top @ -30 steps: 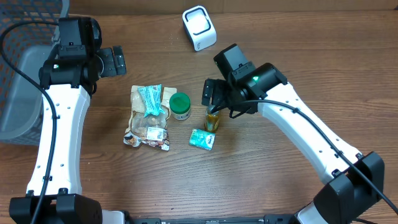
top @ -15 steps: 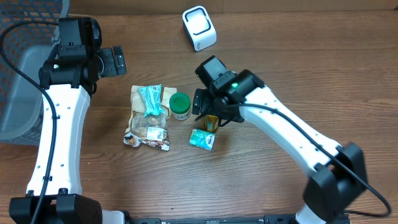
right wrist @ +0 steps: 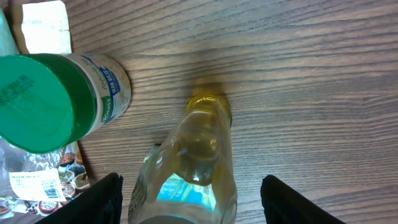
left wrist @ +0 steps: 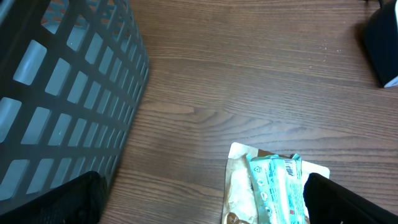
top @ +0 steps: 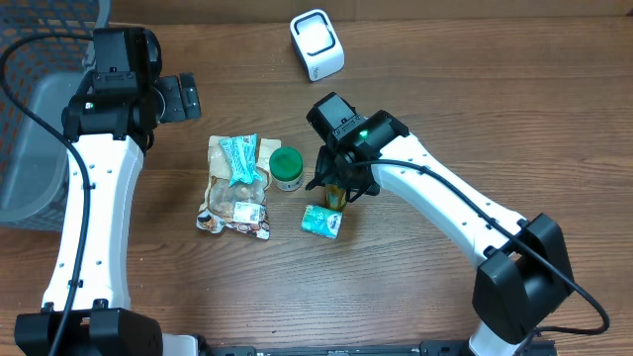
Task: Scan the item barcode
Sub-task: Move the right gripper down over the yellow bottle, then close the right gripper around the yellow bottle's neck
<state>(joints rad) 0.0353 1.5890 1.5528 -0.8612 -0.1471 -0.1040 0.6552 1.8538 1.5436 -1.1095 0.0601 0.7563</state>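
Near the middle of the counter [top: 475, 99], a small yellow bottle [top: 337, 195] appeared to stand upright, with a green-lidded jar [top: 287, 166] just beside it toward the left edge. The right fingers [right wrist: 102, 198] hung over the bottle, one on each side. They were spread wide enough that wood showed between each finger and the bottle in the right wrist view: open, gripping nothing. From that camera the bottle [right wrist: 194, 163] was seen nearly end-on, clear with a yellowish cast and a blue-white patch low on its side. No barcode could be made out. The jar [right wrist: 59, 99] carried a white label with blue print under its plain green lid.

Toward the near edge from the bottle lay a small teal packet [top: 321, 221], flat and close to the bottle's base; whether they touched, I could not tell. Leftward of the jar lay a crinkled snack bag [top: 235, 203] with a teal wrapper [top: 240, 158] resting across its far end.

A white scanner [top: 316, 44] sat by the far edge, well apart from the bottle.

The left fingers [left wrist: 71, 198] hovered toward the far left corner, spread fully apart, with nothing between them. The bag's far end and the wrapper [left wrist: 277, 186] showed on the counter below. A grey slotted basket [top: 40, 129] sat at the left edge, and its wall [left wrist: 62, 93] filled the left side of the left wrist view.
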